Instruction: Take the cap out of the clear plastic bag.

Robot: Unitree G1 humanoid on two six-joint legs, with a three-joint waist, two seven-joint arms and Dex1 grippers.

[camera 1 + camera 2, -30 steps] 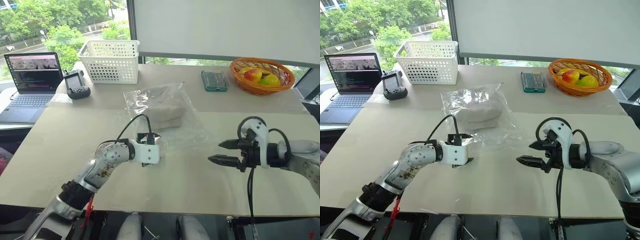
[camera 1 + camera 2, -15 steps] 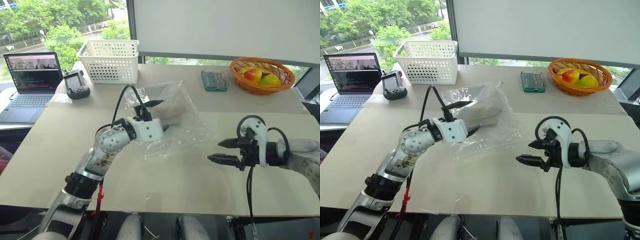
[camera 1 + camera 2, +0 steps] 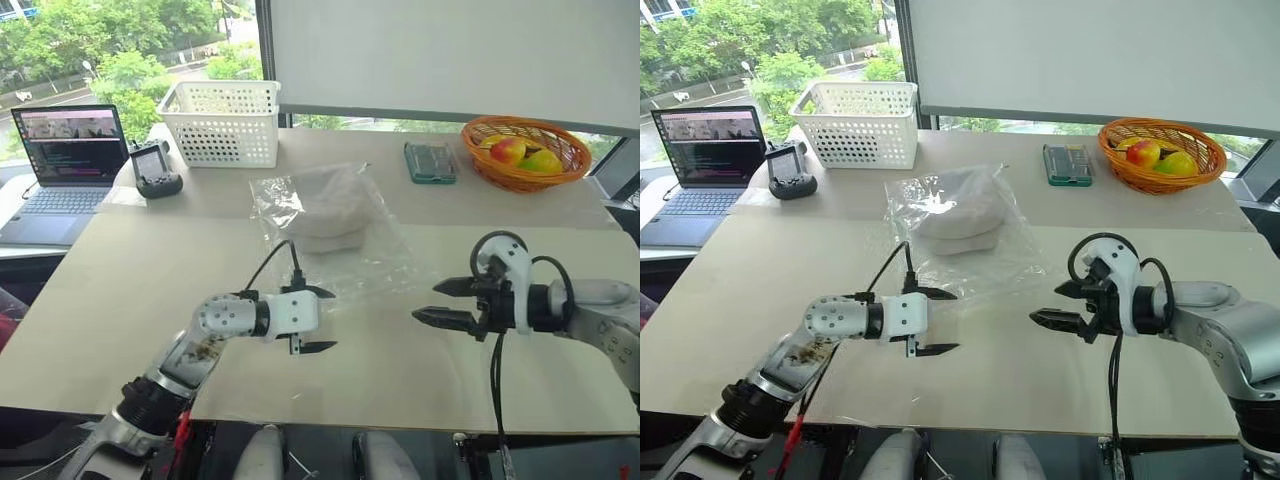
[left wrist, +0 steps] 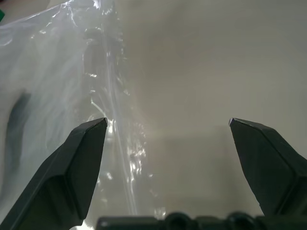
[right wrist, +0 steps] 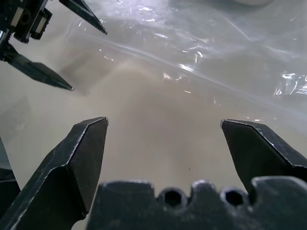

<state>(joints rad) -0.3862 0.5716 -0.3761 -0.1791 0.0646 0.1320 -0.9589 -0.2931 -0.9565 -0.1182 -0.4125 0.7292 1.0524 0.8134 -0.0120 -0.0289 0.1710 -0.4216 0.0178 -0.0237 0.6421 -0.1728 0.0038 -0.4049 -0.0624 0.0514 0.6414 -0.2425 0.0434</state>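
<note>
Since half a second ago the left hand (image 3: pixel 318 320) has dropped back from the clear, crinkly plastic bag (image 3: pixel 340 240) toward the worktop's near edge, and the bag, then lifted at its near side, lies flat again. Left hand: black fingers spread wide, empty, pointing across toward the right hand (image 3: pixel 437 302), just off the bag's near left corner. Right hand: fingers equally wide apart, nothing held, hovering near the bag's near right corner.

Soft pale beige-grey fabric cap (image 3: pixel 330 205): fully enclosed in the bag, bunched in the bag's far half, toward the middle of the pale worktop (image 3: pixel 120 290) — the task's removal is not yet done. The bag's long axis runs from the near edge away toward the far side, with its loose, empty portion nearest both hands.

Governing relation: the cap lies ahead of both hands, beyond the slack plastic — the left hand is judged slightly nearer the bag's edge. A likely next move is one hand pinning or lifting the near plastic while the other reaches in; where the opening lies cannot be told.
</note>
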